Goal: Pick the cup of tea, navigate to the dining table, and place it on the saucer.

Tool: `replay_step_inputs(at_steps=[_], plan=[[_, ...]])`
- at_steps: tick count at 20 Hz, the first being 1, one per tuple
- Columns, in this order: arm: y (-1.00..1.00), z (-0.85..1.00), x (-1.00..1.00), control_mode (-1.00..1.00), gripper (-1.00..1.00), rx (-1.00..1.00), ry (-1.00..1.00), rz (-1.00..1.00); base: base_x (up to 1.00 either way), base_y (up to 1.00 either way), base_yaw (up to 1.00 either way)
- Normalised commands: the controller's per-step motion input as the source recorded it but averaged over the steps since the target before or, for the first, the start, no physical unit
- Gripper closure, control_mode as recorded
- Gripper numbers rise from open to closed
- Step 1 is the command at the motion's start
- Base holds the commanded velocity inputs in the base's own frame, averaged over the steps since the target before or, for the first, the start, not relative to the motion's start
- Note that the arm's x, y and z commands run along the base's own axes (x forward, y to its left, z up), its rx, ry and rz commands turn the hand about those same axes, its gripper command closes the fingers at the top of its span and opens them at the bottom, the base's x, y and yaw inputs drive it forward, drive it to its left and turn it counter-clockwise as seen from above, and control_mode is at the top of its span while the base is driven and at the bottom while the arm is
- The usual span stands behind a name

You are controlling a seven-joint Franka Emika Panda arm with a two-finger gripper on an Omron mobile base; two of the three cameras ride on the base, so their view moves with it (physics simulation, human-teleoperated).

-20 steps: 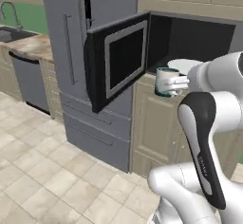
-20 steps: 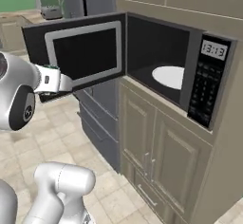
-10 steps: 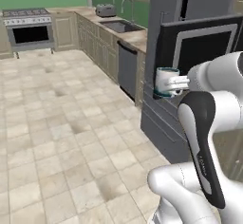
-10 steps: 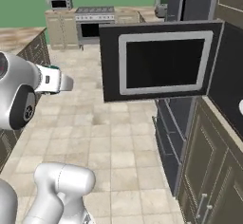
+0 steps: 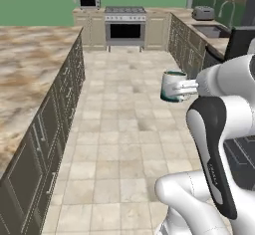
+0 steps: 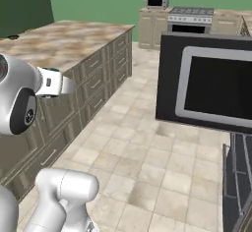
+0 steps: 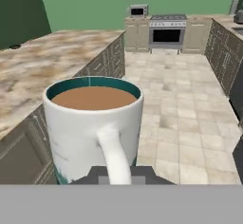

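Stage: carry leg, judged. Cup is off its surface and in the air over the floor; placing not yet done.

Cup of tea (image 5: 174, 85): held upright, level, brown liquid close under the rim, handle turned back toward the hand camera.

End effector (image 5: 185, 86): closed on the cup at its handle side; the fingers themselves are hidden behind the cup in the hand view.

Dining table (image 7: 52, 59): long marbled desk lying ahead and to the left of the cup, its long axis running away toward the far green wall. Cup sits off its near edge, above the floor, roughly at top height.

Saucer: a small dark spot (image 6: 13, 37) at the far left end of the desk; too small to be sure.

Key relation: the target surface lies left of the end effector, so the cup must travel left and over the edge.

Surroundings: tiled floor (image 5: 129, 109) ahead; stove (image 5: 125, 26) at the far wall; open microwave door (image 6: 209, 90) close on the right.

Risk: tea slopping if the base turns sharply.
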Motion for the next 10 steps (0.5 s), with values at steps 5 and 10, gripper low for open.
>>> replay_step_inputs(at_steps=[5, 10], plan=[[0.0, 0.0, 0.0, 1.0, 1.0, 0.0, 0.0, 0.0, -0.09, 0.13, 0.61], [0.0, 0.0, 0.0, 1.0, 1.0, 0.0, 0.0, 0.0, -0.03, 0.08, 0.51]])
